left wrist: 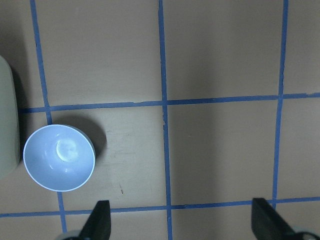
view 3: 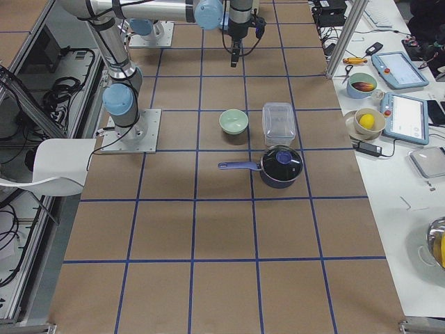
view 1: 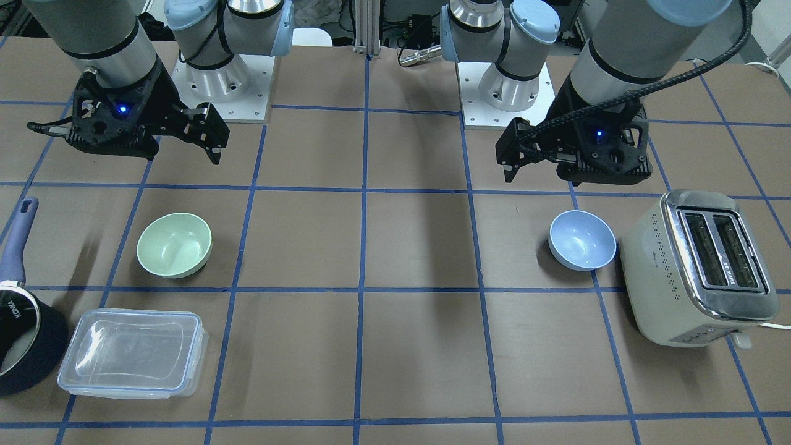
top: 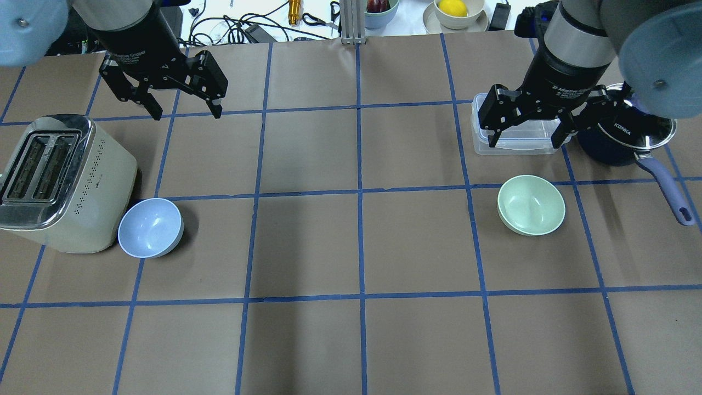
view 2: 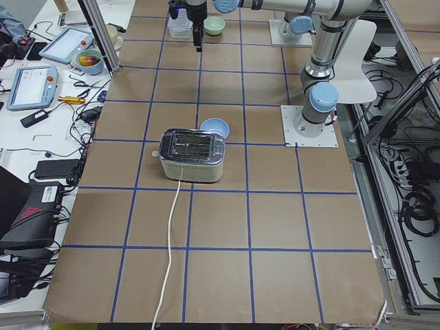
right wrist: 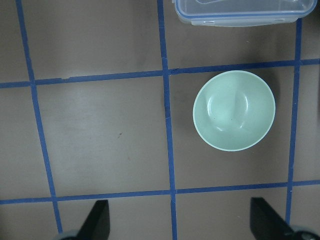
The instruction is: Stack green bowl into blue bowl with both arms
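Two bowls are counted on the bench (top: 356,340): one green bowl (top: 531,204) at centre right of the overhead view, one blue bowl (top: 150,227) at centre left. One toaster (top: 60,184) is tallied at the left edge. One saucepan (top: 614,151) and one clear lidded container (top: 524,138) are logged at upper right. And two arms are counted up top: left arm (top: 126,22), right arm (top: 576,38).

Brown tabletop (top: 307,247) ruled in a blue grid
Pale mint green bowl (top: 531,204); pale blue bowl (top: 150,227); cream toaster (top: 82,219), chrome top; dark navy saucepan (top: 606,152), lavender handle; clear container (view 1: 133,352) edged blue; black left tool (top: 187,114) and right tool (top: 525,144).
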Robot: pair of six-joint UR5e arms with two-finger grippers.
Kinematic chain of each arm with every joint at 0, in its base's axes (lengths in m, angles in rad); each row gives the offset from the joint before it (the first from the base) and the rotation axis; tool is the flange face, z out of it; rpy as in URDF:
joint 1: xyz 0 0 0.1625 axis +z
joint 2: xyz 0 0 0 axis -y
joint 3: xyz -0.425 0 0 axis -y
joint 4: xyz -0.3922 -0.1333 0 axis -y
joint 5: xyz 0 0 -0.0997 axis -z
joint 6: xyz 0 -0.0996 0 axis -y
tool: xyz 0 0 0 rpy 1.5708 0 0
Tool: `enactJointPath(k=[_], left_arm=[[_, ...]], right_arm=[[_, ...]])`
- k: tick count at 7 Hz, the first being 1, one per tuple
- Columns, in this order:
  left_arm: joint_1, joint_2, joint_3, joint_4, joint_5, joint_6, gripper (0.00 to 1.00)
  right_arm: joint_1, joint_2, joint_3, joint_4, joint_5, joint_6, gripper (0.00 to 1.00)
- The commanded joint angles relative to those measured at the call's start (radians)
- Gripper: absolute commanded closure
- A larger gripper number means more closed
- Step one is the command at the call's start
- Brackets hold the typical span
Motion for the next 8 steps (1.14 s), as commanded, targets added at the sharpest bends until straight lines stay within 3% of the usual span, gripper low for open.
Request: enactJointPath(k=[1, 2, 4, 6, 8], left_arm=[[0.037, 0.011, -0.073, -0.006, 0.001, 0.007, 0.00], [0.084, 0.011, -0.166, 0.005, -0.001, 0.043, 0.00], [0.208, 0.011, -0.368, 0.161, 0.044, 0.124, 0.00], [0.220, -0.021, -0.563, 0.432, 0.133, 0.122, 0.00], [0.221, -0.075, -0.662, 0.559, 0.130, 0.166, 0.00]], right_arm=[[-0.002, 0.002, 0.005, -0.004, 0.001, -0.006, 0.00], [-0.020, 0.009, 0.007, -0.011, 0.000, -0.031, 0.00], [-0.208, 0.061, 0.019, -0.040, 0.001, -0.197, 0.00], [-0.342, 0.144, 0.132, -0.238, 0.001, -0.321, 0.00], [-0.373, 0.207, 0.299, -0.493, 0.010, -0.371, 0.00]])
